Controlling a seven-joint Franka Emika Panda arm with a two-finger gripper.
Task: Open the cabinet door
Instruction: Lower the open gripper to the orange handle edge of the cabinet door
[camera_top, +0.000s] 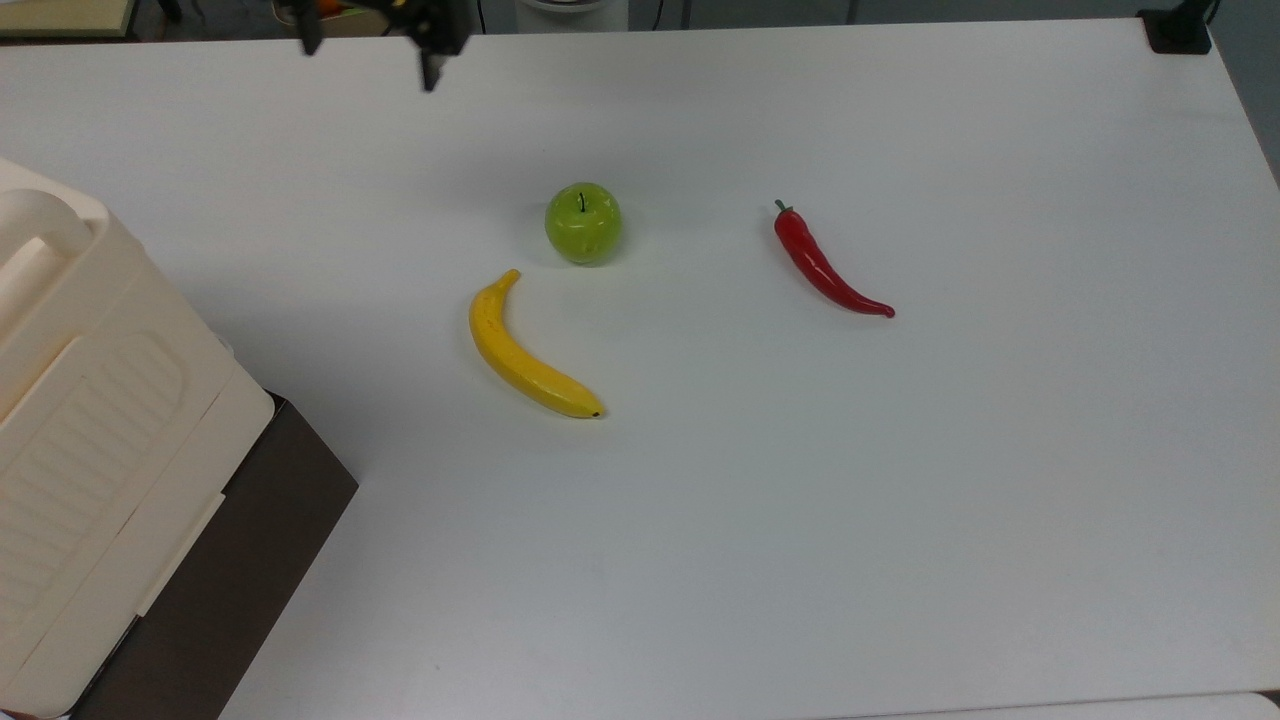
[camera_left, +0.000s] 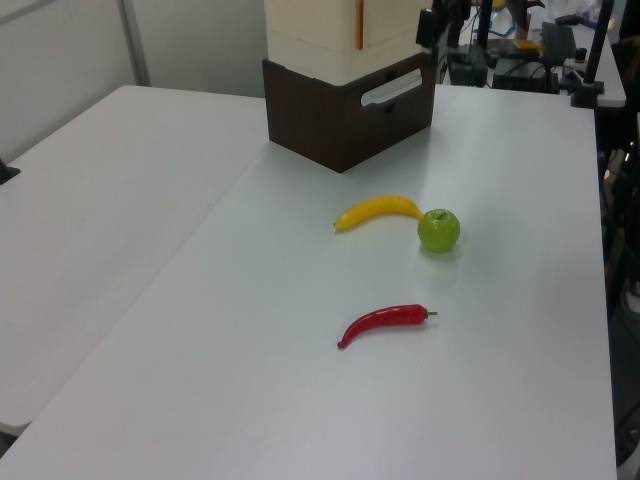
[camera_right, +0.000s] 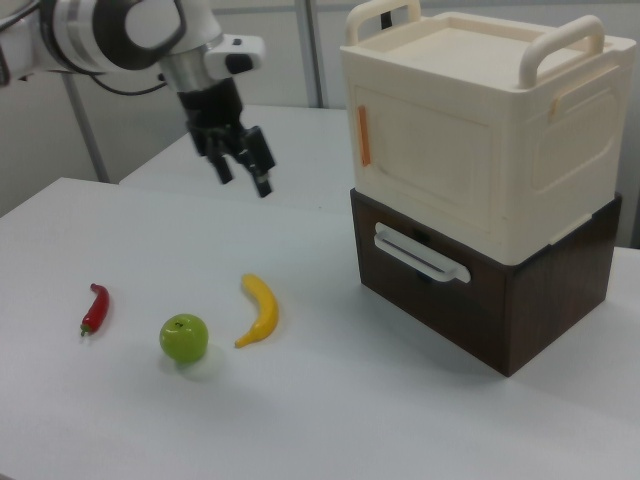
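Note:
The cabinet (camera_right: 480, 130) is a large cream box with two top handles, standing on a dark brown drawer unit (camera_right: 490, 300) at the right view's right. Its cabinet door (camera_right: 425, 165) is the front face with a small orange handle (camera_right: 364, 135) on its left edge, and it lies flush and shut. My gripper (camera_right: 243, 172) hangs in the air left of the cabinet in the right view, fingers spread open with nothing between them. In the top view the gripper (camera_top: 370, 45) is at the table's far edge, well away from the cabinet (camera_top: 80, 400).
A yellow banana (camera_top: 525, 350), a green apple (camera_top: 583, 222) and a red chili pepper (camera_top: 825, 265) lie on the white table (camera_top: 900, 500). The drawer unit has a white bar handle (camera_right: 420, 253). Open table surface separates the gripper from the cabinet.

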